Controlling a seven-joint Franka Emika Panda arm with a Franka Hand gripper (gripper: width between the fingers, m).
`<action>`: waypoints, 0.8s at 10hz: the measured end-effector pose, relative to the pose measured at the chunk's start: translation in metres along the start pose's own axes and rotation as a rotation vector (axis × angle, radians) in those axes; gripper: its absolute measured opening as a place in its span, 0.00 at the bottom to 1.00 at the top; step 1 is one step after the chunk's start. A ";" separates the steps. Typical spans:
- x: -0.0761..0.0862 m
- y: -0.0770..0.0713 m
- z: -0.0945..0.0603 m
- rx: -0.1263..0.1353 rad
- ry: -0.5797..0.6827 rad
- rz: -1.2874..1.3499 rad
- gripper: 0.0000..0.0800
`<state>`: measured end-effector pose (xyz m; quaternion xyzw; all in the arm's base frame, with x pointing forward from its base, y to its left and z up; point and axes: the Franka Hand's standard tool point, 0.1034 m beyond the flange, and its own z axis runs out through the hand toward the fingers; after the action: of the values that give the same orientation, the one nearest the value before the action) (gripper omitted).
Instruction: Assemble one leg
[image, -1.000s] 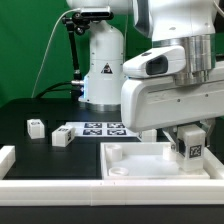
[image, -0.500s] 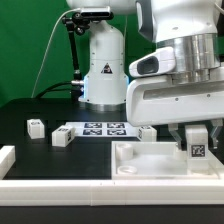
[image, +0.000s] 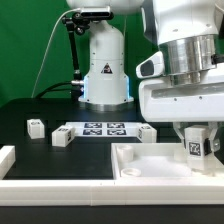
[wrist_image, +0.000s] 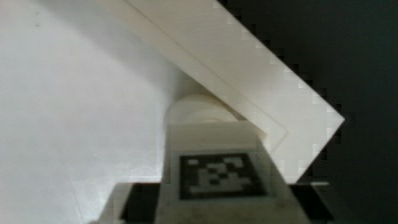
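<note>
Exterior view, lower right: jaws pinching leg (image: 195, 149), upright, tag facing camera, over right end of white tray-like piece (image: 140, 162). Contact with tray unclear. Centre left on black worktop (image: 30, 146): loose white block (image: 60, 137) beside marker board (image: 100, 128).

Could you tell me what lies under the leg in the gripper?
The large white recessed piece, near one corner, lies under the leg held by the gripper. Whether the leg's lower end touches it is hidden.
</note>
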<state>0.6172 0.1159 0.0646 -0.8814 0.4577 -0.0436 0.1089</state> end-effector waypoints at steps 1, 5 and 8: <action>-0.002 0.000 0.001 0.009 -0.013 0.179 0.36; -0.006 -0.001 0.002 0.011 -0.035 0.243 0.36; -0.002 -0.004 0.001 0.009 -0.036 -0.050 0.76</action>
<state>0.6190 0.1199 0.0649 -0.8927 0.4332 -0.0324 0.1200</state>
